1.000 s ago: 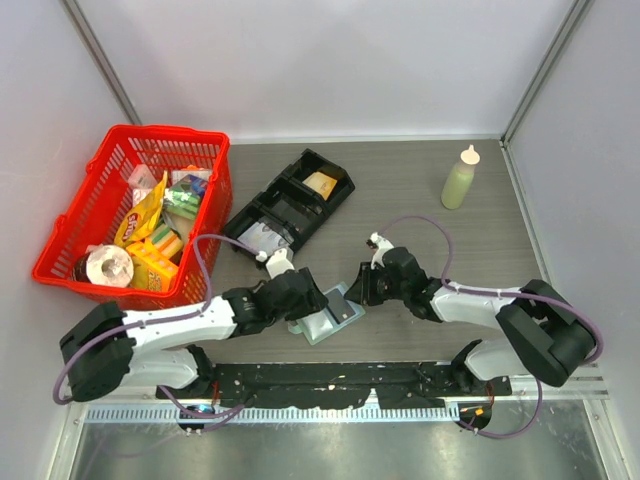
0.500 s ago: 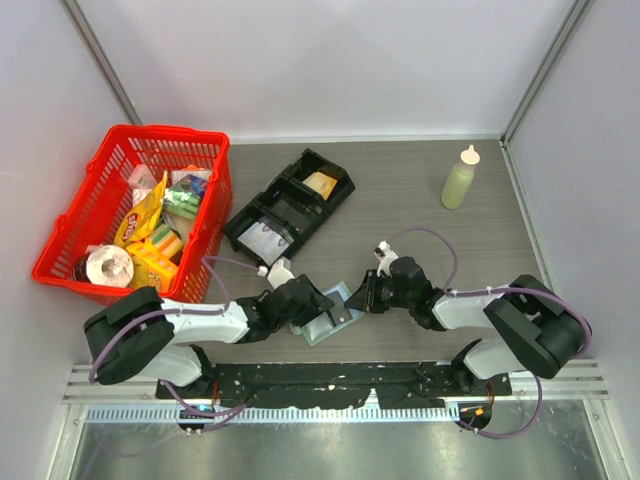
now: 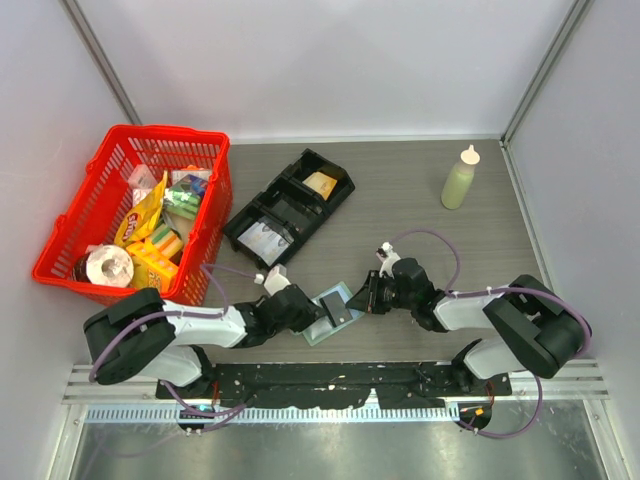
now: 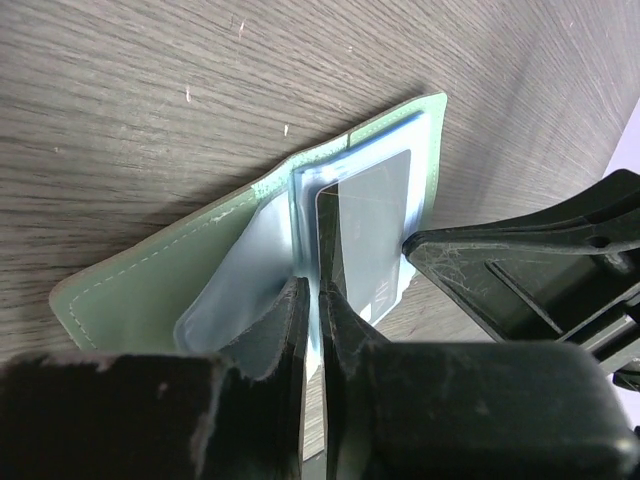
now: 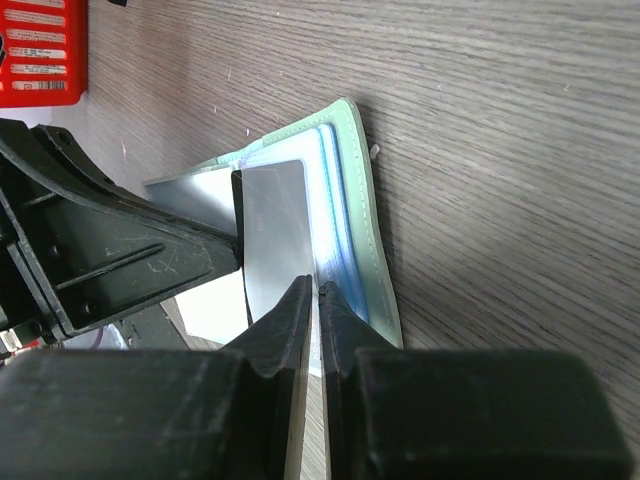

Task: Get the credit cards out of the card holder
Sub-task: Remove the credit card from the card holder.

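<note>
The pale green card holder (image 3: 320,331) lies open on the table near the front edge, between both grippers. In the left wrist view its green cover (image 4: 150,290) and clear inner sleeves show. My left gripper (image 4: 312,300) is shut on the edge of a dark card in the holder; it also shows in the top view (image 3: 312,311). My right gripper (image 5: 316,295) is shut on the edge of the holder's clear blue inner sleeve. In the top view the right gripper (image 3: 358,300) touches the holder's right side.
A red basket (image 3: 130,215) full of groceries stands at the left. A black compartment tray (image 3: 290,205) lies behind the holder. A pale green squeeze bottle (image 3: 459,178) stands at the back right. Side walls close in the table.
The left gripper has come down onto the holder. The right gripper has moved in to the holder's right side. A card now shows between them.
</note>
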